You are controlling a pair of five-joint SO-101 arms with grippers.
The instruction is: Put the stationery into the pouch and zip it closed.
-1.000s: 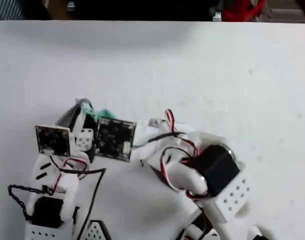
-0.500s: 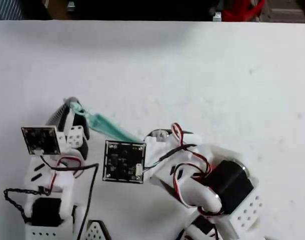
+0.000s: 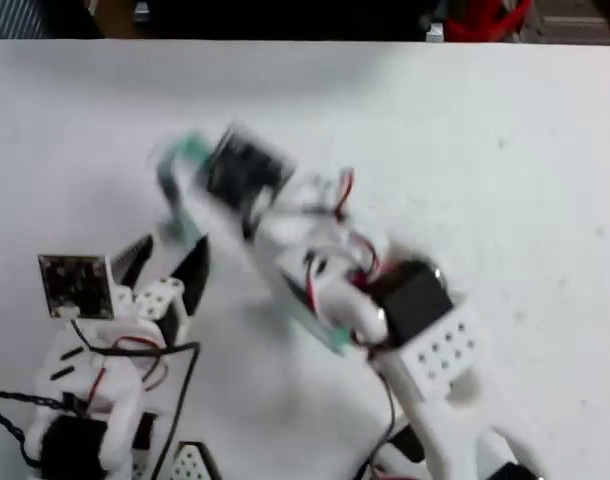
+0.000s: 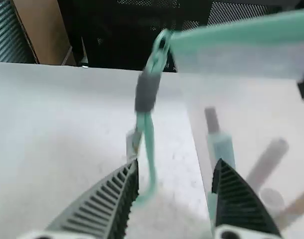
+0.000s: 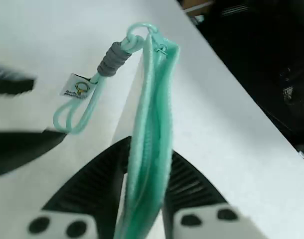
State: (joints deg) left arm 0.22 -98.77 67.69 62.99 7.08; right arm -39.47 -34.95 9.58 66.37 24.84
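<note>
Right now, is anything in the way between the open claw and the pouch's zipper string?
Nothing visible is. The left gripper is open, and the zipper string hangs right in front of its fingers. The right gripper clamps the green pouch.

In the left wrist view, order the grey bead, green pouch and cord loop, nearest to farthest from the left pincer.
1. Cord loop, hanging inside the open left pincer.
2. Grey bead, farther up the cord.
3. Green pouch, at the cord's far end.
</note>
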